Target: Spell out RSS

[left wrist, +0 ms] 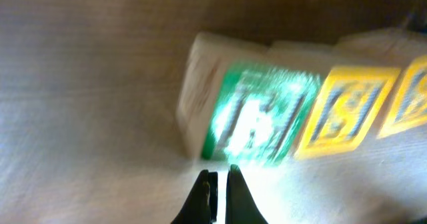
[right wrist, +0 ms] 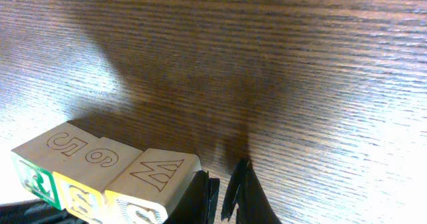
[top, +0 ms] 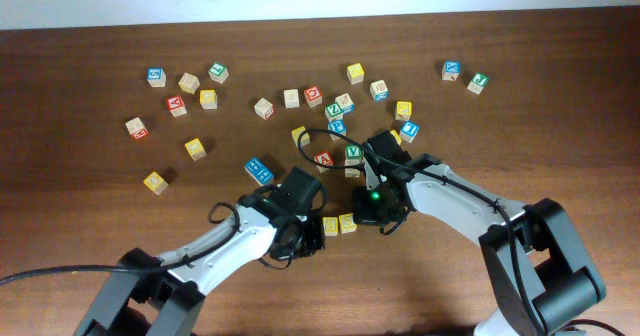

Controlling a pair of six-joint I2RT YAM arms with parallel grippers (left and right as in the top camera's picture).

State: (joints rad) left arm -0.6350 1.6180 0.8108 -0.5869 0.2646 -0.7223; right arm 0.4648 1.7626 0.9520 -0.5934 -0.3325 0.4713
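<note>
On the table (top: 520, 66) the R cube (left wrist: 257, 114), the first S cube (left wrist: 347, 107) and the second S cube (left wrist: 410, 97) lie side by side in one row near the front middle, so I judge the step is only to straighten it: press softly along the row from both ends, not across it, so no cube turns. The left arm (top: 220, 241) and right arm (top: 455, 196) reach low and inward toward each other. The left gripper (left wrist: 219, 184) is just before the R cube and the right gripper (right wrist: 225, 184) just beside the row's other end, both fully closed with nothing held.
</note>
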